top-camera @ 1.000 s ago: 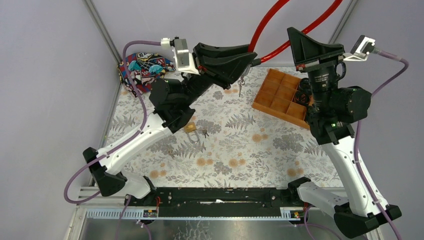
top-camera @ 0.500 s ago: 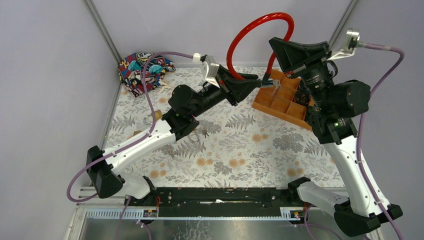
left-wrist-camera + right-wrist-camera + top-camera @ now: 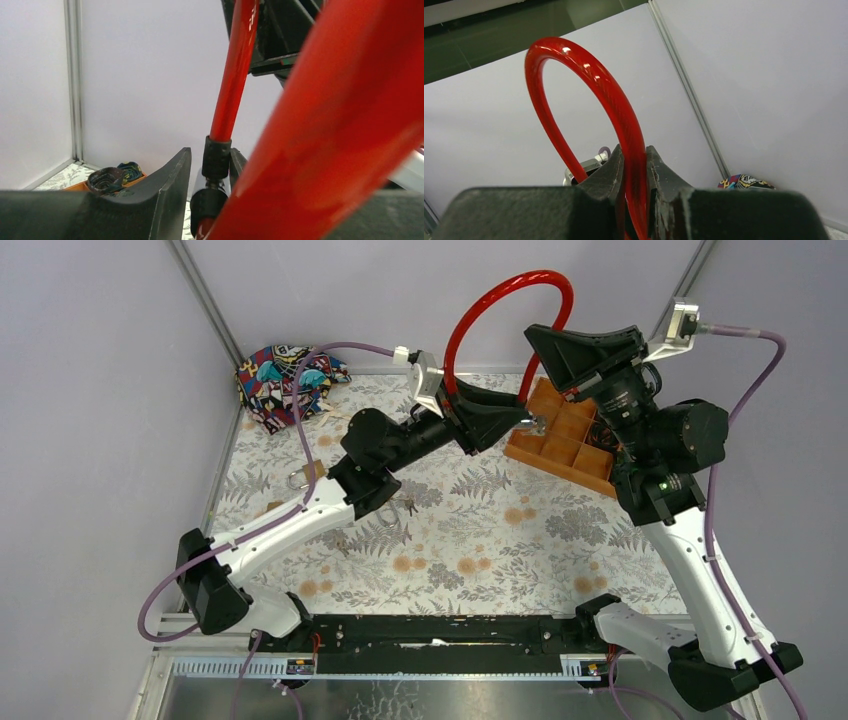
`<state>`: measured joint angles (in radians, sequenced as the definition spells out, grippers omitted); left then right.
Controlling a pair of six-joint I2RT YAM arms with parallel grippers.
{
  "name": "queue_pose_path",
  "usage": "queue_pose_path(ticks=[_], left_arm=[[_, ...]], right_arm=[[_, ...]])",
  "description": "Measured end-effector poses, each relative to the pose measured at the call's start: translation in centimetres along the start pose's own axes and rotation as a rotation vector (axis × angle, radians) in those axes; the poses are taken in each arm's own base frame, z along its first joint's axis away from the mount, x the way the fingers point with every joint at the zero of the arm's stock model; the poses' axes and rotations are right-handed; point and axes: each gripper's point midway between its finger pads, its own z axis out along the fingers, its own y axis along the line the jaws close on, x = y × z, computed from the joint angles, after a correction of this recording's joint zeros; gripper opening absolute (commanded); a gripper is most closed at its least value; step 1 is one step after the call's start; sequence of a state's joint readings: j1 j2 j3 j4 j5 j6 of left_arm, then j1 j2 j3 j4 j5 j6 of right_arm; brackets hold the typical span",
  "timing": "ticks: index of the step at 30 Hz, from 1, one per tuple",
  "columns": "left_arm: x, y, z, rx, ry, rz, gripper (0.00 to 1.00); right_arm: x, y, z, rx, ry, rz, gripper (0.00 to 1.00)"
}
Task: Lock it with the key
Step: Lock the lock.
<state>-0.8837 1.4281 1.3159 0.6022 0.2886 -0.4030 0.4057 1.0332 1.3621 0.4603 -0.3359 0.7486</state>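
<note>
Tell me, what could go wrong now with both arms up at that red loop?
The red plastic-coated cable loop is pinched in the right gripper, so it could twist or slip out. Its black end fitting sits right at the left gripper; slight misalignment might jam there. Anything dropped could land in the orange compartment tray nearby.

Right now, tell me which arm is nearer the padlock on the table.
Left. The left arm passes just beside the padlock; the right arm stands far off, by the orange tray.
</note>
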Motion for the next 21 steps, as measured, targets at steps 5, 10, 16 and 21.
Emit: queue_pose_path(ticks=[5,10,16,21], left_arm=[[0.1,-0.6,0.0,0.034,0.007,-0.019,0.2],[0.1,-1.3,-0.1,0.07,0.017,-0.026,0.0],[-0.1,-1.6,-0.1,0.087,0.021,-0.03,0.0],[-0.4,-1.2,-0.1,0.089,0.036,-0.055,0.0]], right_arm=[[0.6,-0.3,0.0,0.005,0.018,0.026,0.0],[0.8,-0.2,0.1,-0.002,0.024,0.034,0.0],[0.8,-0.1,0.0,-0.003,0.025,0.033,0.4],[2.3,0.3,-0.8,-0.005,0.111,0.002,0.99]])
